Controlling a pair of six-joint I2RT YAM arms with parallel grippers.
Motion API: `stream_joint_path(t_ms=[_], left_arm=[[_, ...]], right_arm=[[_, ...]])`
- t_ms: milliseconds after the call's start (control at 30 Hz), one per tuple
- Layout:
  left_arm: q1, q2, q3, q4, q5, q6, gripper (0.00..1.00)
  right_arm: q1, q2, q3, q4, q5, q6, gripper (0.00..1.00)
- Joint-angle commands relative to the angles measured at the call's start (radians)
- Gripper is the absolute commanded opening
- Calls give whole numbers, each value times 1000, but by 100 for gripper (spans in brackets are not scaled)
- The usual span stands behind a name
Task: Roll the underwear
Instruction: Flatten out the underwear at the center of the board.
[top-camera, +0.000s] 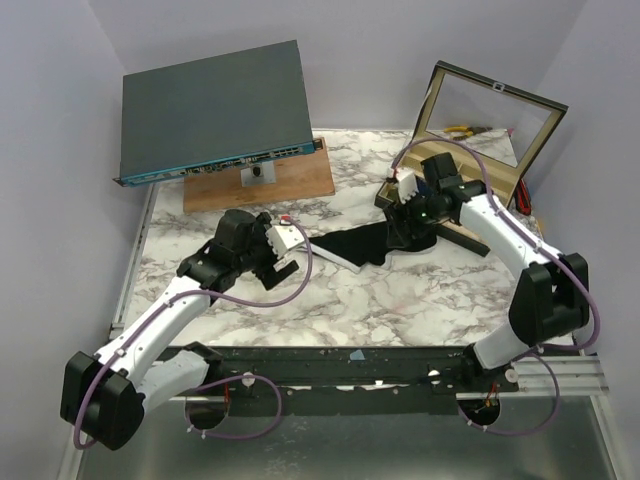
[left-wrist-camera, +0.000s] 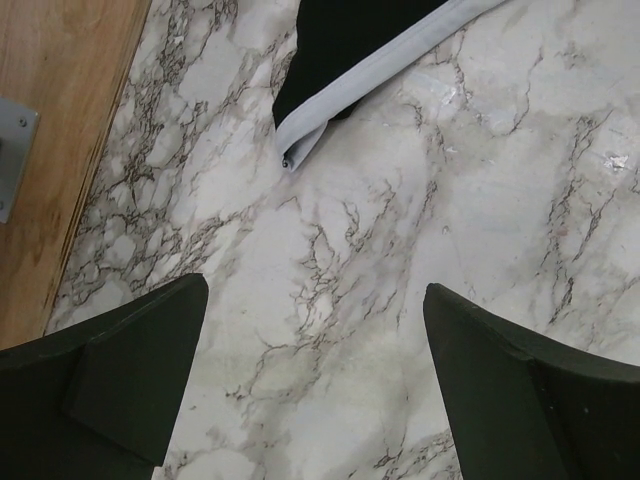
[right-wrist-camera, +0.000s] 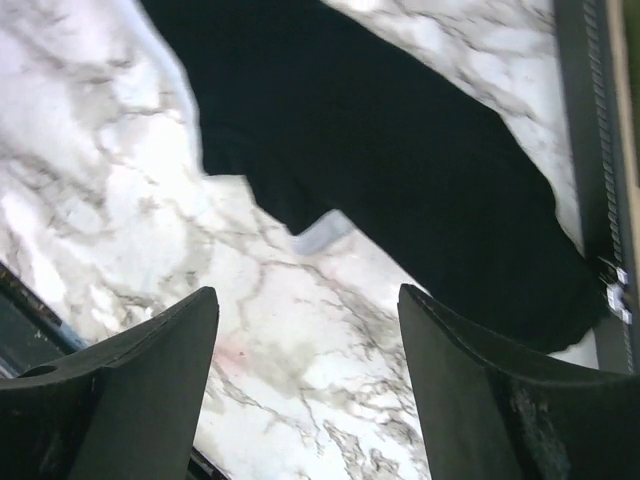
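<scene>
Our left pincer (left-wrist-camera: 315, 290) is spread wide and holds nothing. It hangs over bare bench (top-camera: 350, 300). The underwear (left-wrist-camera: 350, 40) lies ahead of this pincer and a bit to its right, not touching it. We see its white edge pointing at us.

The underwear lies loose and mostly flat on the bench, between our two pincers. We see no roll in it, so we think the rolling is all left to do.

Our right pincer (right-wrist-camera: 307, 292) is spread too, with nothing between its fingers. The black cloth sits just ahead of it, very near.

Now we count. There are two pincers. There is one underwear. Far past the left pincer is one grey box (top-camera: 215, 105) on one wooden board (top-camera: 300, 180). Past the right pincer is one open case (top-camera: 490, 120).
</scene>
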Motion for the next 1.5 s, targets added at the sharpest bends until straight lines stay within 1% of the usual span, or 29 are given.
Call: stream_joint_path(t_ms=[0, 67, 167, 433, 533, 567, 600, 700, 767, 800, 833, 933, 1000, 1100, 1167, 1267, 1367, 1467], left_arm=[[-21, 42, 56, 26, -18, -35, 99], [-24, 54, 65, 24, -27, -51, 99], [-26, 51, 62, 16, -35, -60, 99], [-24, -15, 5, 6, -83, -59, 99], [-26, -29, -6, 0, -88, -57, 99], [-26, -32, -8, 0, -89, -57, 99], [-26, -33, -7, -1, -89, -56, 99], [-26, -28, 2, 1, -91, -58, 99], [-25, -23, 10, 2, -91, -57, 99], [-26, -21, 12, 3, -92, -58, 99], [-26, -20, 16, 6, -94, -55, 99], [-25, -25, 29, 17, -94, -54, 99], [-26, -40, 34, 32, -67, -47, 99], [-29, -51, 37, 61, -10, -36, 99], [-50, -35, 52, 66, 10, -24, 99], [-97, 19, 82, 75, -8, -1, 99], [-141, 94, 104, 106, -34, 19, 99], [-175, 170, 120, 153, -59, 24, 99]], right_arm=[[125, -73, -64, 48, -10, -86, 76], [180, -66, -110, 85, 36, -96, 76], [216, -31, -155, 153, 98, -106, 75], [229, 71, -233, 294, 214, -134, 70], [228, 100, -235, 295, 200, -133, 65], [230, 105, -236, 294, 190, -128, 61], [232, 109, -237, 292, 186, -123, 54], [236, 106, -223, 262, 176, -113, 27], [235, 85, -188, 207, 141, -106, 10], [236, 68, -165, 176, 114, -101, 4], [236, 50, -139, 132, 74, -93, 1], [236, 0, 1, -30, -88, -94, 1], [236, -25, 111, -126, -173, -100, 1], [235, -49, 247, -191, -238, -68, 1], [236, -51, 317, -209, -241, -33, 1], [236, -41, 381, -225, -195, -2, 1], [235, -37, 368, -229, -128, 3, 1], [232, -45, 313, -226, -78, 6, 1]])
